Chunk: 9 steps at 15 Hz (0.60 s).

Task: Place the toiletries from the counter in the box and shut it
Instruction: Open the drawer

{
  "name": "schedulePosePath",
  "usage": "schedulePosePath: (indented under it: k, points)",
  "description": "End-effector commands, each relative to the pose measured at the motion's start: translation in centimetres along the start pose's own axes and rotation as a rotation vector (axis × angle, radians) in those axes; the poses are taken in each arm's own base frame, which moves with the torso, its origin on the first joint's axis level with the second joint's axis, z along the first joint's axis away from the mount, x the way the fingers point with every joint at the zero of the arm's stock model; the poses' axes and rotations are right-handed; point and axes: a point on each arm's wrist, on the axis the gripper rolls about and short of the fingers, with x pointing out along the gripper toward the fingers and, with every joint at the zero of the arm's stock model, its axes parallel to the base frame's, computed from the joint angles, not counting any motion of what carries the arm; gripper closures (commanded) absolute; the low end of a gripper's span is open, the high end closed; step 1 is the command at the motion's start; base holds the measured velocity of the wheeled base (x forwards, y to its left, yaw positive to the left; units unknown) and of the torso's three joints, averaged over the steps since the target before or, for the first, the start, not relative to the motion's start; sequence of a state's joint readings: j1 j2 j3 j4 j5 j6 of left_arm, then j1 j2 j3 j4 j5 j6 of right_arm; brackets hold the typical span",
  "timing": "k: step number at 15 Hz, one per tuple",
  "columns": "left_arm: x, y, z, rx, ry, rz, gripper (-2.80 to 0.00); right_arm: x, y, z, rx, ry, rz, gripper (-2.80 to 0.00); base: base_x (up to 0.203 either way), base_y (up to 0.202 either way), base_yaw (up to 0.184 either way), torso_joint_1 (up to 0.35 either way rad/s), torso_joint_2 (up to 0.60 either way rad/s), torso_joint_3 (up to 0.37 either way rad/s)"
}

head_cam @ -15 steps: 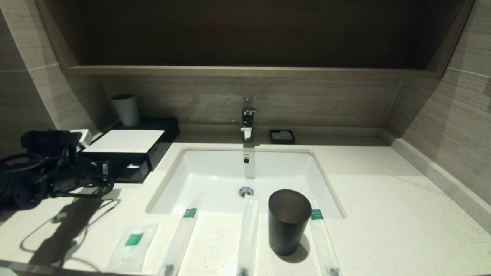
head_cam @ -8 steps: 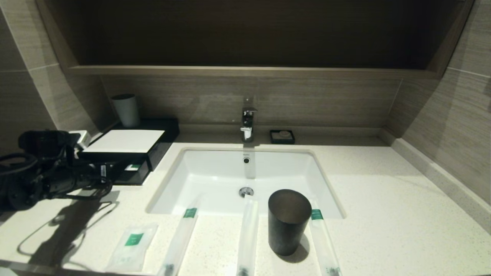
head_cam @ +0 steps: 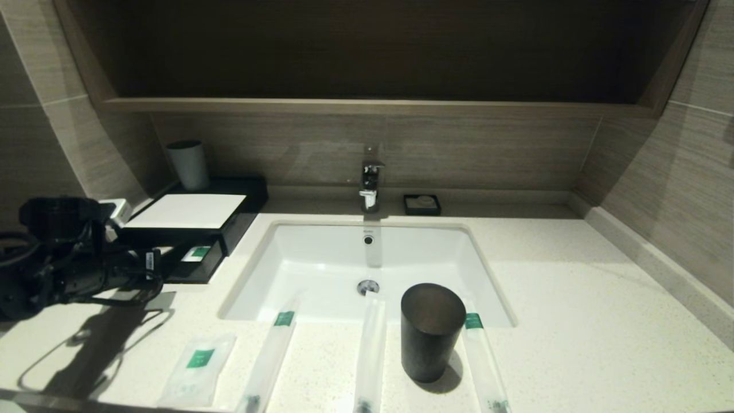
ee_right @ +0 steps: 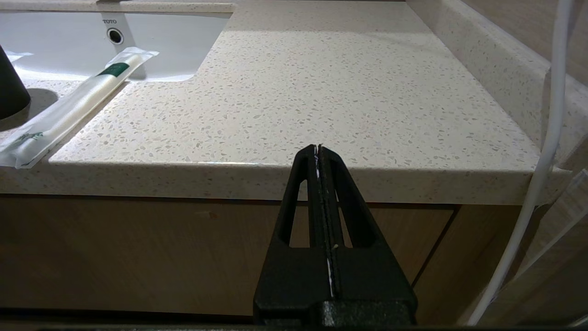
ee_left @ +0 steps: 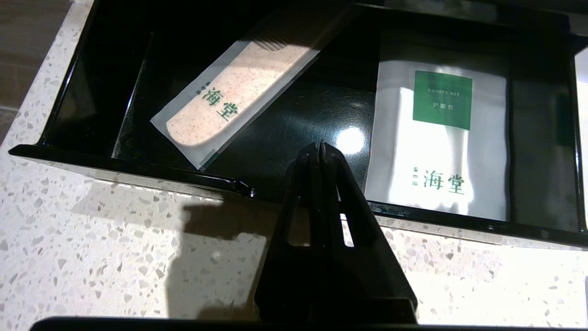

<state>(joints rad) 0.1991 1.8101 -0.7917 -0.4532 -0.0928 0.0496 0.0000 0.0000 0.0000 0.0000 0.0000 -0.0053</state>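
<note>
Four toiletries lie on the counter (head_cam: 573, 298), none boxed yet: a short flat sachet (head_cam: 198, 370) near the front edge, and three long narrow sachets, one (head_cam: 269, 358) beside it, one (head_cam: 370, 350) in the middle, one (head_cam: 484, 367) beyond a dark cup (head_cam: 431, 331). The long ones have their long axes running front to back, far ends overhanging the sink (head_cam: 344, 258). The box (head_cam: 189, 221) has its drawer (ee_left: 138, 165) pulled out; inside lie a speckled packet (ee_left: 234, 99) and a vanity-kit packet (ee_left: 441, 138). The left gripper (ee_left: 320, 146) is hooked inside the drawer's front lip, pulling the drawer out, fingers pressed together, holding nothing. From it the short sachet lies back toward the robot and slightly toward the sink, the nearest item; judgement: the left arm is better placed for it. The right gripper (ee_right: 318, 148) sits below the counter's front edge, also clenched and empty, with the third long sachet (ee_right: 69, 110) off toward the sink. Materials: the sachets are thin translucent film with green labels, likely slippery and limp; the drawer is glossy black, the counter speckled stone.
</note>
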Motion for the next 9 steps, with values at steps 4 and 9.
schedulePosePath:
  k: [4, 9]
  points:
    - [-0.86, -0.07, -0.03, 0.002, -0.010, 0.000, 0.00, -0.01, 0.00, 0.00, -0.001, -0.002, 0.000, 0.00, 0.000, 0.000, 0.000, 0.000, 0.00, 0.000]
    - [-1.26, -0.14, -0.56, 0.002, 0.003, 0.000, 0.00, -0.01, 0.00, 0.00, -0.001, -0.002, 0.000, 0.00, 0.000, 0.000, 0.000, 0.000, 0.00, 0.000]
